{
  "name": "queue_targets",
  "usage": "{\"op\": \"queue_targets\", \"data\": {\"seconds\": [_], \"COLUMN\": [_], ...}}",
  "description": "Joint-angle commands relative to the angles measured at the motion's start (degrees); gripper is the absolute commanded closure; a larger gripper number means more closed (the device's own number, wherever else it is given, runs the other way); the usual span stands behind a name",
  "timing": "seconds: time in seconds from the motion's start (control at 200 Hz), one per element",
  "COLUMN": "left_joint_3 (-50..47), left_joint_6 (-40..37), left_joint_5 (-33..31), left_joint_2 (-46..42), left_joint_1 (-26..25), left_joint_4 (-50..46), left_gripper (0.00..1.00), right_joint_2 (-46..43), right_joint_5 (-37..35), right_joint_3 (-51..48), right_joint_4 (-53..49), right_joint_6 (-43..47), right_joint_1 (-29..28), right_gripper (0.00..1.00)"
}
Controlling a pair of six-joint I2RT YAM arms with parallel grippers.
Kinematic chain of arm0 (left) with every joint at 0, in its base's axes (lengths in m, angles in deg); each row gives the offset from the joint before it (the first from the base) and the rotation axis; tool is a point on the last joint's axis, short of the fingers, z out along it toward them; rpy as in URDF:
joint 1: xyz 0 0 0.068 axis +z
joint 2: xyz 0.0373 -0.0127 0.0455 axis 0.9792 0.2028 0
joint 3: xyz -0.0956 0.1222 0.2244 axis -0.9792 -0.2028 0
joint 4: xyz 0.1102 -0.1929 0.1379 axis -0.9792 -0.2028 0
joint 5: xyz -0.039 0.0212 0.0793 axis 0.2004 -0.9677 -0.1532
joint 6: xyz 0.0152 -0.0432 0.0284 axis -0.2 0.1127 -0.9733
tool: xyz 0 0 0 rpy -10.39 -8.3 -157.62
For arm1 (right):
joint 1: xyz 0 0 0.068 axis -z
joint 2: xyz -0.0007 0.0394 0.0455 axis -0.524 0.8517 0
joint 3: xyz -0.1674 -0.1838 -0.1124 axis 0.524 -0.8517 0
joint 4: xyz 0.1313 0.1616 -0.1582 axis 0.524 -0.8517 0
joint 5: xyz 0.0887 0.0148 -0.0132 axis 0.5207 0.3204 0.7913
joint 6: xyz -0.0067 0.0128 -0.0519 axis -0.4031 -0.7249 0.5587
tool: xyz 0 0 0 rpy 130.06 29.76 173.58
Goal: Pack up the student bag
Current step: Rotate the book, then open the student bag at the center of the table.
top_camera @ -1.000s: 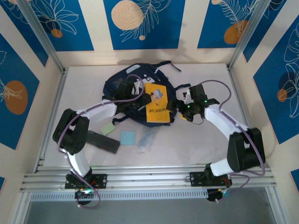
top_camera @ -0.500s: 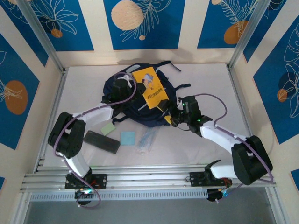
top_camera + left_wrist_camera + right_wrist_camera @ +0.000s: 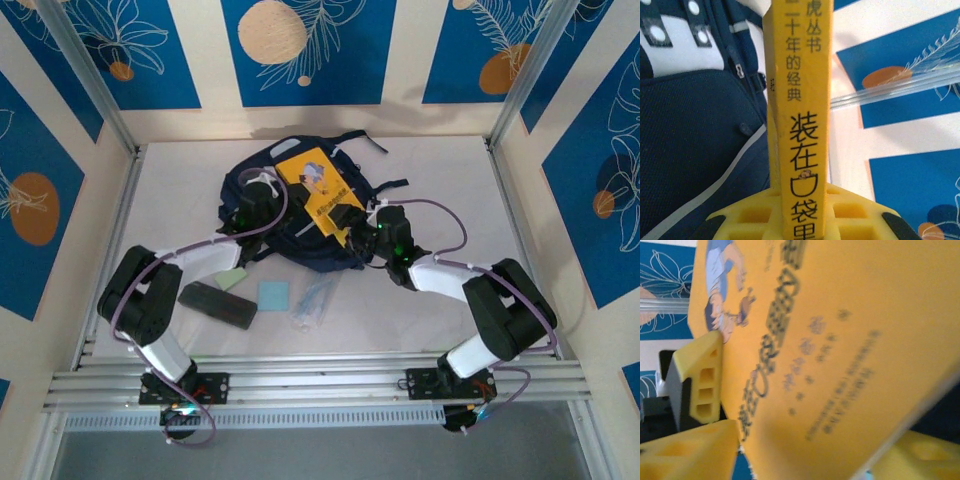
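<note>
The navy student bag (image 3: 300,243) lies at the back middle of the table, and its fabric with a white stripe (image 3: 690,150) shows in the left wrist view. Over it a yellow book (image 3: 318,190) is held tilted. My left gripper (image 3: 270,198) is shut on the book's spine side, and the spine (image 3: 800,100) runs up between its yellow fingers (image 3: 740,220). My right gripper (image 3: 362,238) is closing on the book's lower right corner. The cover (image 3: 840,340) passes between its fingers (image 3: 690,450).
In front of the bag lie a green pad (image 3: 232,275), a blue pad (image 3: 273,295), a black case (image 3: 218,303) and a clear plastic pouch (image 3: 316,298). Metal frame posts and patterned walls close in the table on three sides.
The book lay flat on the bag a second ago. It has since been raised, turned and shifted up and left. The right gripper swung in to its lower corner, and the left arm shifted slightly.
</note>
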Motion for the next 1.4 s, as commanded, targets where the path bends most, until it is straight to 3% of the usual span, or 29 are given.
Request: {"op": "queue_targets", "data": {"seconds": [0.0,0.125,0.2,0.315,0.375,0.545,0.845,1.035,1.245,1.395], "left_joint_3": [-1.06,-1.44,-1.61,-0.6,0.71,6.6,26.03,36.42,41.66,42.77], "left_joint_6": [1.59,1.87,1.5,-2.74,-7.16,-24.58,-50.43,-56.39,-57.78,-56.87], "left_joint_5": [0.93,2.71,4.4,7.69,9.13,9.33,0.8,-5.96,-12.38,-13.65], "left_joint_2": [-3.02,-2.31,-1.78,-1.59,-1.73,-1.34,9.96,19.64,26.2,28.64], "left_joint_1": [-0.59,-0.6,-0.6,-0.54,-0.6,-1.24,-7.51,-10.07,-10.0,-9.78], "left_joint_4": [5.9,5.69,4.81,-1.0,-6.05,-24.07,-51.59,-60.44,-63.28,-63.45], "left_gripper": [0.94,0.82,0.65,0.38,0.33,0.32,0.32,0.32,0.32,0.47], "right_joint_2": [-0.64,-1.04,-1.6,-3.82,-5.77,-14.78,-32.58,-36.85,-37.52,-37.39], "right_joint_5": [-3.0,-0.86,0.63,4.11,6.51,11.03,11.03,14.01,16.03,17.95], "right_joint_3": [0.16,1.04,1.03,0.58,0.46,0.36,0.27,0.58,-0.23,-0.78], "right_joint_4": [6.43,6.68,7.07,5.81,3.5,-9.6,-35.06,-42.92,-43.76,-42.37], "right_joint_6": [0.47,1.73,2.45,3.92,5.51,14.33,27.9,31.21,31.89,32.09], "right_joint_1": [0.59,2.45,4.08,7.67,10.32,18.05,31.09,37.62,39.14,39.14], "right_gripper": [0.63,0.86,1.0,1.0,1.0,1.0,1.0,1.0,1.0,1.0]}}
